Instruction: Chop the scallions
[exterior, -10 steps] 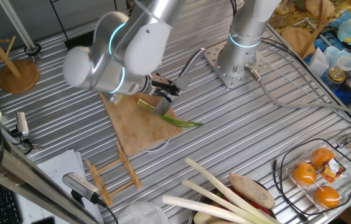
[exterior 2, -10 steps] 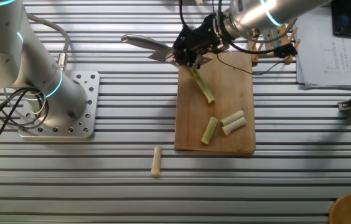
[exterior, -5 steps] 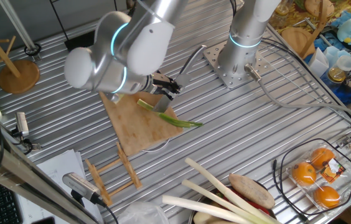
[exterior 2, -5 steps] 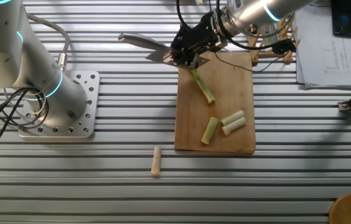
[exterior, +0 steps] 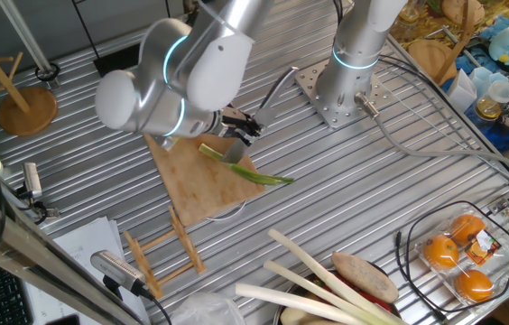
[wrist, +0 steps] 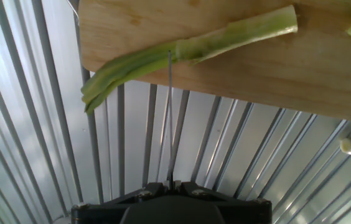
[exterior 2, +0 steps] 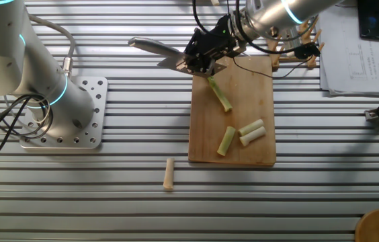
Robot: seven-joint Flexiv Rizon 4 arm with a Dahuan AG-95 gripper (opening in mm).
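The ridged grey metal table (exterior 2: 109, 188) is carrying a rectangular pale wooden cutting board (exterior 2: 257, 134), and the silver robot arm is reaching over the board's far corner. Its black claw (exterior 2: 203, 52) is clenching the blade of a grey steel knife (exterior 2: 154, 50), whose thin edge is showing in the hand view as a line meeting the long stalk of scallion (wrist: 225, 38) — pale green at the cut end, dark green at the leaf tip.

That stalk is lying across the board's edge, its leafy tip hanging off over the table slats. Three short pale-green cut pieces (exterior 2: 243, 136) are sitting near the board's middle, and one cream cut piece (exterior 2: 169, 174) is lying off the board on the table.

The risk, as I judge it, is sitting in that overhang: the blade is lining up close to the board's rim, so a downward press may be landing where the leaf has no wood beneath it — bending or dragging the stalk instead of severing it. Any sideways pull could be rolling the unsecured stalk off the board, and a freed piece could be dropping between the slats.
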